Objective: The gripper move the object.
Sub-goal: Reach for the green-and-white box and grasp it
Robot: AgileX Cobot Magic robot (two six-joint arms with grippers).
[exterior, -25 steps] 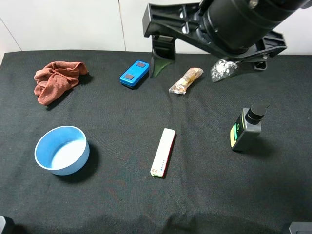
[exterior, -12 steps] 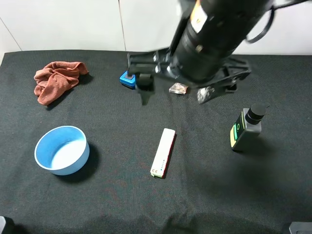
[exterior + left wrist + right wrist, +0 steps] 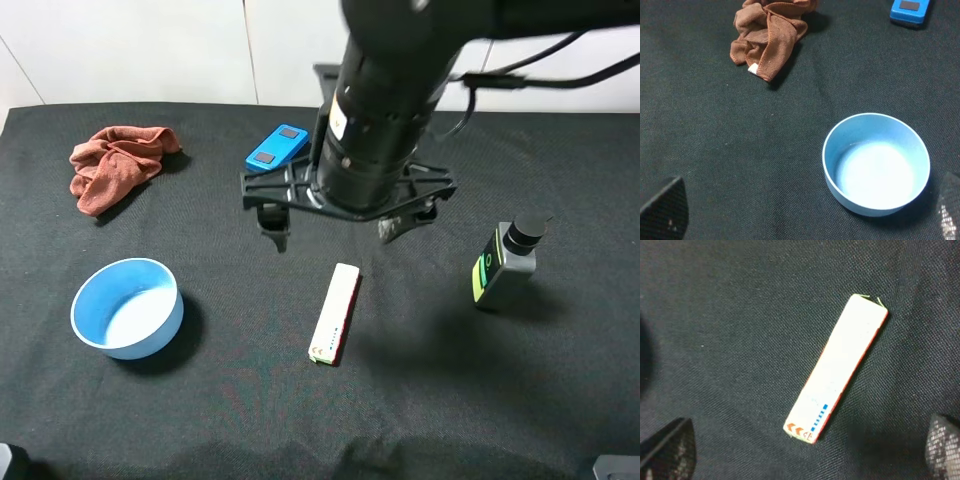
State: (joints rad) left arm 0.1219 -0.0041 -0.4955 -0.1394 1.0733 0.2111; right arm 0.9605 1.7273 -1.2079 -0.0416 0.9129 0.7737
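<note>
We see the right gripper (image 3: 332, 228) hanging over the black tabletop (image 3: 220, 410) with its two short fingers spread wide apart and nothing between them. Its thick black body hides part of the table's far middle. Just nearer than those fingers lies the white carton (image 3: 335, 313), flat on the cloth near the table's centre. Its long side runs roughly from the far edge to the near edge, its red edge faces right, and its printed end with orange and blue marks points to the near side. In the right wrist view the carton sits slantwise between the two fingertips, and neither one touches it. The blue bowl (image 3: 140, 340) stands well to the carton's left, and a grey bottle (image 3: 505, 268) with a black cap stands upright well to its right. A crumpled rust-brown cloth (image 3: 115, 163) and a blue case (image 3: 276, 152) lie farther back. The left gripper (image 3: 806, 209) is also spread open and holds nothing. Its wrist view shows the bowl between its fingertips.
</note>
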